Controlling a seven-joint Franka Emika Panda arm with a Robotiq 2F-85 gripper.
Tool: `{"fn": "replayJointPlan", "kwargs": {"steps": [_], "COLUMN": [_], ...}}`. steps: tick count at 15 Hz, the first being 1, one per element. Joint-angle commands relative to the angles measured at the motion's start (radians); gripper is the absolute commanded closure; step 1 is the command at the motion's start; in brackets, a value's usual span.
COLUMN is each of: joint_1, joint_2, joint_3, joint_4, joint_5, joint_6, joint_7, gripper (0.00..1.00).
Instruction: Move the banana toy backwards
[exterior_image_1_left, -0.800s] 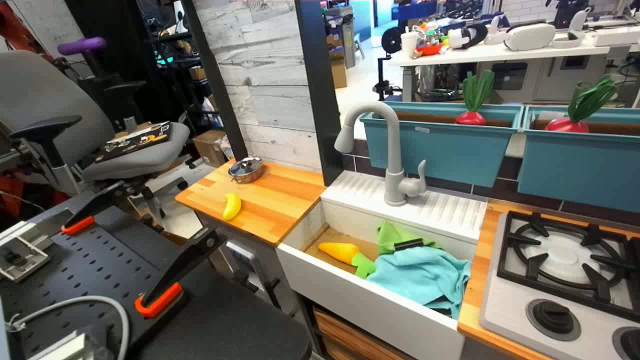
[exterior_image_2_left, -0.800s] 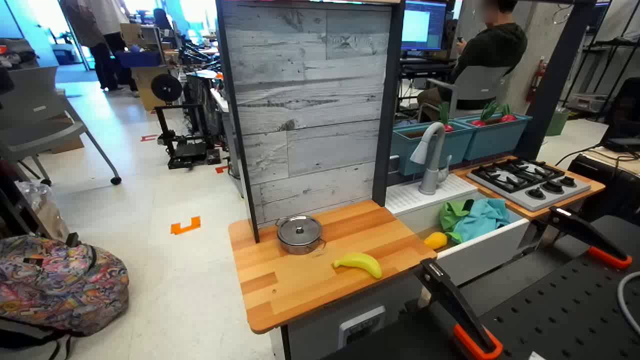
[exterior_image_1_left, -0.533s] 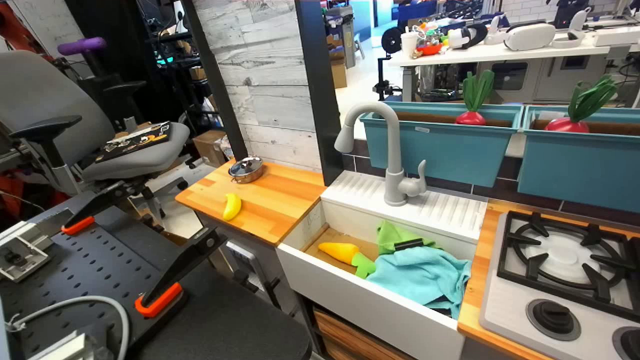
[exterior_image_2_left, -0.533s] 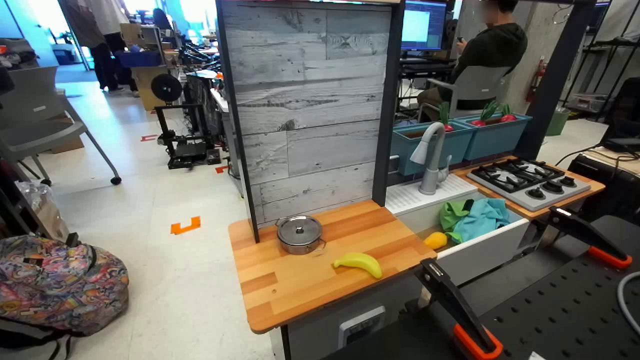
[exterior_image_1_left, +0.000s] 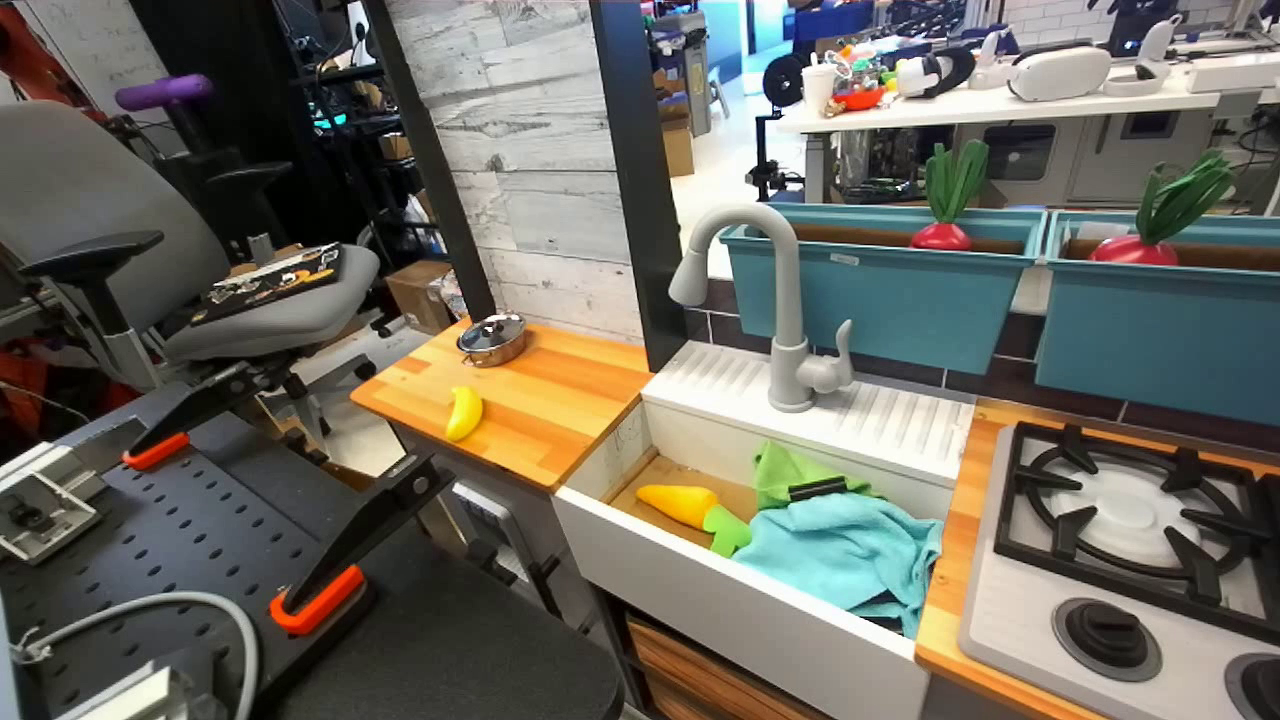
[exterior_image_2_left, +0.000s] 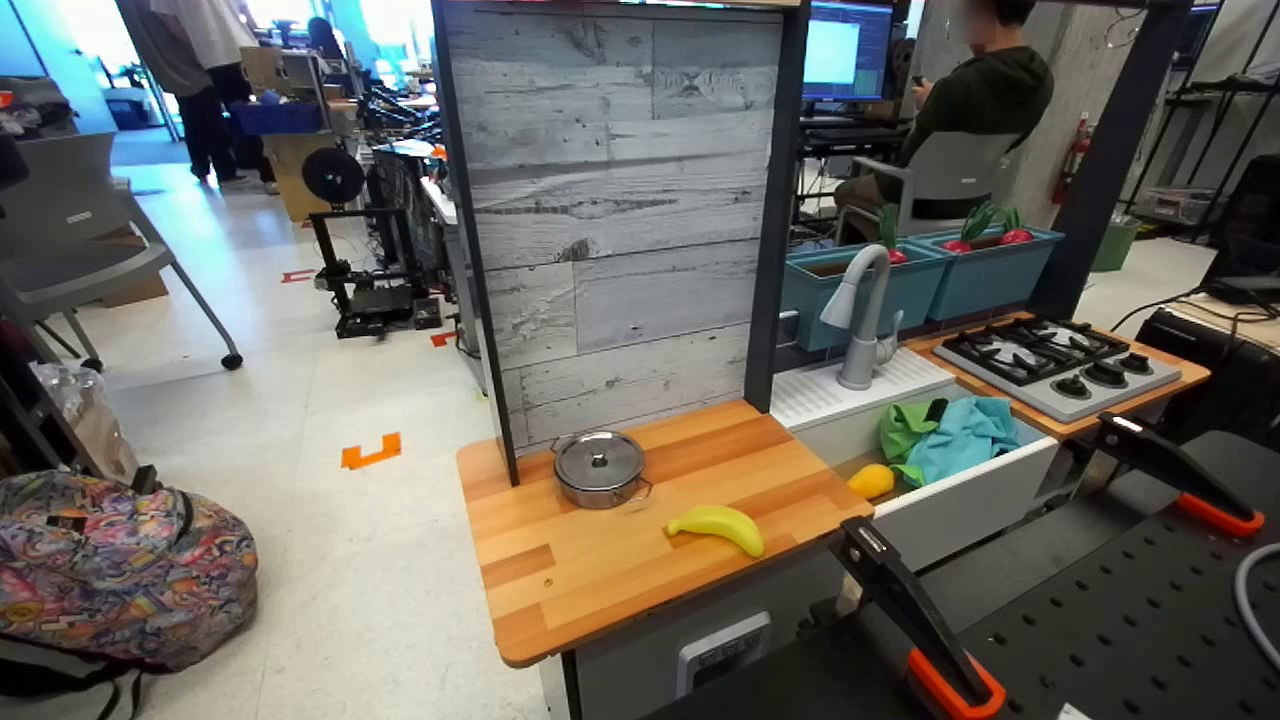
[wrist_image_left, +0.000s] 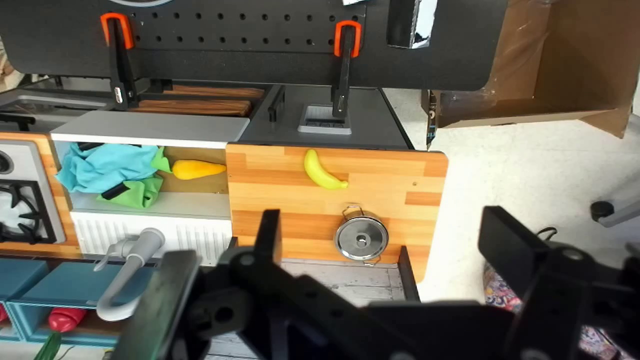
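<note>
Lying by front edge of wooden tabletop (wrist_image_left: 270, 195): curved yellow plastic banana toy (wrist_image_left: 318, 171)
Black two-fingered gripper (wrist_image_left: 382, 225): spread wide, empty
Rear edge: probable goal; unbegun, apparently all left

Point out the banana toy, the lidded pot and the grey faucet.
Banana toy (wrist_image_left: 319, 173): in the wrist view, its curved middle.
Lidded pot (exterior_image_2_left: 598, 471): in an exterior view, its lid.
Grey faucet (exterior_image_1_left: 788, 300): in an exterior view, its neck.
</note>
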Motion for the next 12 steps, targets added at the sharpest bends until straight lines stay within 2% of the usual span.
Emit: {"fn": "replayJointPlan", "kwargs": {"steps": [1, 5, 7, 12], "joint_1": [0.007, 0.007, -0.013, -0.048], "joint_2": [0.002, 0.002, 0.049, 0.239], "joint_3": [-0.007, -0.007, -0.010, -0.066], "joint_4": [0.002, 0.002, 0.000, 0.037], "joint_5": [-0.006, -0.006, -0.046, -0.137], "joint_6": [-0.002, -0.002, 0.039, 0.157], "joint_7": [0.005, 0.005, -0.027, -0.155], "gripper": [0.00, 0.00, 0.00, 0.00]}}
